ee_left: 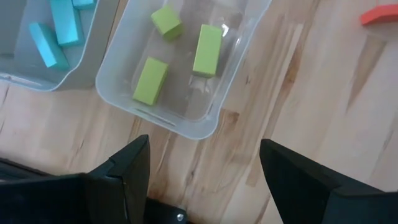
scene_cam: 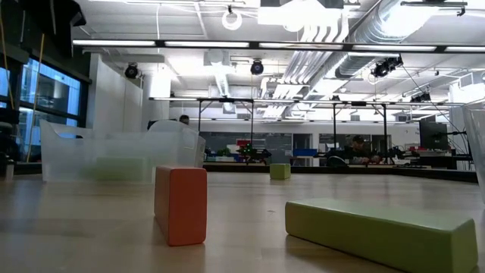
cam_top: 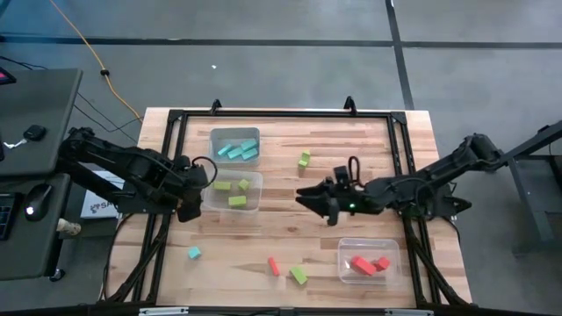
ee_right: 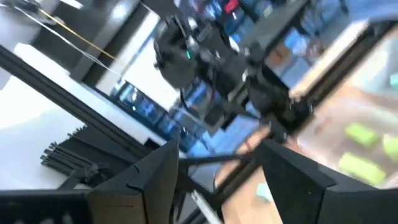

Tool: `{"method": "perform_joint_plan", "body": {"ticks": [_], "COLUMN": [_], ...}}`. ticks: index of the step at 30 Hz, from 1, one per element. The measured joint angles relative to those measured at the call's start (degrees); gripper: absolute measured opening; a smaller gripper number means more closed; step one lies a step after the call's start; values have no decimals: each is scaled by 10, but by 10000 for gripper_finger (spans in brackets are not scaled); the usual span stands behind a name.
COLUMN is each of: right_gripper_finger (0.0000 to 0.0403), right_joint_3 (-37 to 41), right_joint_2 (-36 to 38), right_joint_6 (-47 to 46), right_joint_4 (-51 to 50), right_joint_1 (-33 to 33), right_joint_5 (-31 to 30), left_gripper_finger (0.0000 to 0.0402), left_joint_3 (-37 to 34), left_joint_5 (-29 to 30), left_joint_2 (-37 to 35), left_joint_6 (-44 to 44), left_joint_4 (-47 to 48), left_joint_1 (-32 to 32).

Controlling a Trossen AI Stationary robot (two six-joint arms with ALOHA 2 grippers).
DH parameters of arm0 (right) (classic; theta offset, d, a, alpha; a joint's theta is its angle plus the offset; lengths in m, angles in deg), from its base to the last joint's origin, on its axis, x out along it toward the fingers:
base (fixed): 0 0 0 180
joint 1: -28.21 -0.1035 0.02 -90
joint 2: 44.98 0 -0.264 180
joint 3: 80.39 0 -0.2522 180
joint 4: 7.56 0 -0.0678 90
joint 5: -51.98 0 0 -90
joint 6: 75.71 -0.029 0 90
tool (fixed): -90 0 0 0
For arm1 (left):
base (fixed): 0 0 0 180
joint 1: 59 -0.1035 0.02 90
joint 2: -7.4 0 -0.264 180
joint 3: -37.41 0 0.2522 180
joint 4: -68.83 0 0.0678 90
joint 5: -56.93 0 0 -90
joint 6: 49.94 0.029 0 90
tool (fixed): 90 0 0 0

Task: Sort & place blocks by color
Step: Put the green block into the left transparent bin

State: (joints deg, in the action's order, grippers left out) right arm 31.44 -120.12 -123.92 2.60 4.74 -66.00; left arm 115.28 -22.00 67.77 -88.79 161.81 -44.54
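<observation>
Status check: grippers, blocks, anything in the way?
Left gripper open, empty, beside green bin. Right gripper open, empty, mid-table. Four blocks loose: green, green, red, blue. Nothing blocking.

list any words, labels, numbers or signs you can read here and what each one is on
"SA": only these first letters of dark print show on a white sheet lying under the left arm, beside the table; the arm covers the rest.
Blocks, clear bins and wooden table top: no print visible in any view.
Room behind the table in the low view: screens and fittings may carry signs, but all are too small to read.
Right wrist view: too blurred to read anything.
</observation>
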Motion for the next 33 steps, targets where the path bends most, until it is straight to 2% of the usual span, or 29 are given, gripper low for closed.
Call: {"method": "perform_joint_plan", "body": {"ticks": [5, 10, 18, 25, 33], "right_gripper_finger": [217, 217, 217, 217, 217], "right_joint_3": [-70, -187, -359, -449, -461], "right_joint_2": [-55, -123, -241, -336, -393], "right_joint_6": [-33, -53, -166, -222, -313], "right_joint_4": [-91, -286, -559, -674, -715], "right_joint_1": [0, 0, -6, -21, -42], "right_joint_5": [40, 94, 168, 217, 228], "left_gripper_finger": [241, 241, 241, 241, 241], "left_joint_3": [-25, -33, -32, -32, -32], "left_joint_5": [1, 0, 1, 1, 1], "left_joint_2": [-13, -18, -20, -20, -20], "left_joint_6": [0, 0, 0, 0, 0], "left_joint_4": [-10, -12, -24, -27, -27], "left_joint_1": [0, 0, 0, 0, 0]}}
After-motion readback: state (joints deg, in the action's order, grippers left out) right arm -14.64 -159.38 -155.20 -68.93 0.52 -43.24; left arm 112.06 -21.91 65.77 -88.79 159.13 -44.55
